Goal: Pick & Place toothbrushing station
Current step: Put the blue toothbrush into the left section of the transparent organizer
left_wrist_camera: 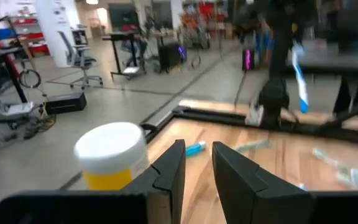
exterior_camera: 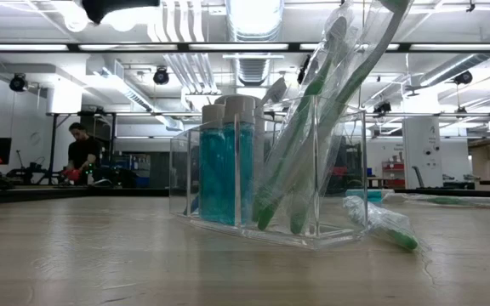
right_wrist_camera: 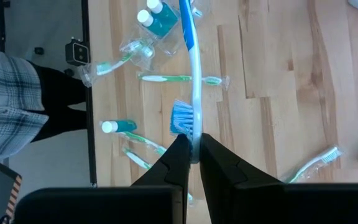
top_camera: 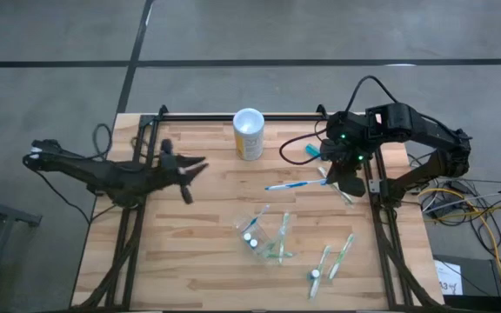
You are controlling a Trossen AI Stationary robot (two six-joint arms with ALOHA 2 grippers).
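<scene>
Plainly, the toothbrushing station [top_camera: 263,236] is a small clear acrylic holder standing on the desk [top_camera: 190,261] near the middle of its near half, hard to pick out against the wood from above. From the low view it [exterior_camera: 262,170] shows thin see-through walls and compartments, with two white-capped bottles of blue liquid [exterior_camera: 221,161] on one side and wrapped green toothbrushes [exterior_camera: 313,119] leaning in the other. I judge it light, stiff and slick-walled, and likely to tip or shed its contents if tilted; the thin upper rim of an outer wall, away from the leaning brushes, looks the soundest place to pinch, keeping it level.

The right gripper [top_camera: 348,178] hangs over the far right part of the desk, its fingers [right_wrist_camera: 178,163] closed on the tip of a blue-and-white toothbrush [right_wrist_camera: 192,87], which points out from the fingers; the station [right_wrist_camera: 157,22] lies well apart from it, nearer and to the left. The left gripper [top_camera: 188,178] hovers over the left of the desk, part open and holding nothing, with the station near it on the right and nearer the front edge. A white canister with a partly yellow label [top_camera: 249,133] stands at the far edge, and more wrapped brushes [top_camera: 333,259] lie loose right of the station.
</scene>
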